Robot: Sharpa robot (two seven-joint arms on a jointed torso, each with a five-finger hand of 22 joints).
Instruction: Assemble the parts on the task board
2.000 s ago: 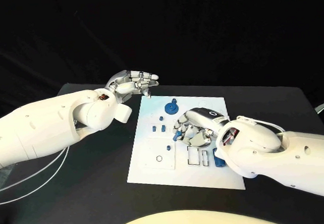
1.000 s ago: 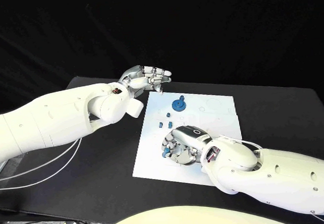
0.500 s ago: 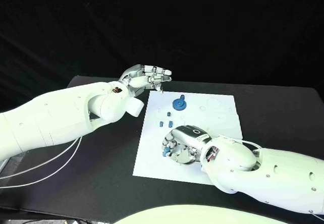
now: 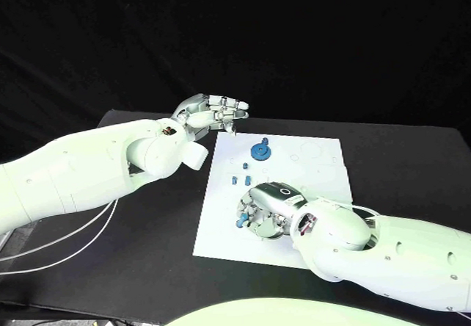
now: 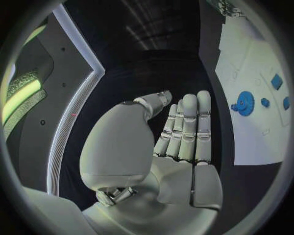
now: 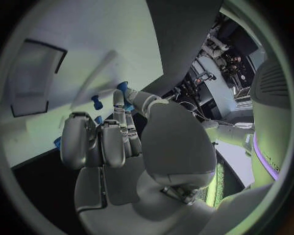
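Right robot hand (image 4: 268,207) curling over the task board (image 4: 312,168)
Whether it is gripping a part is unclear; the board's long axis is running away from the robot, everything unchanged from half a second ago; left robot hand (image 4: 214,113) is hovering empty, fingers extended

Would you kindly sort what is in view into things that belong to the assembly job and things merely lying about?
Belongs to the job:
task board
blue gear
small blue pegs
blue piece at the right hand
left hand, held up beside the board

Just lying about:
black table
white cables
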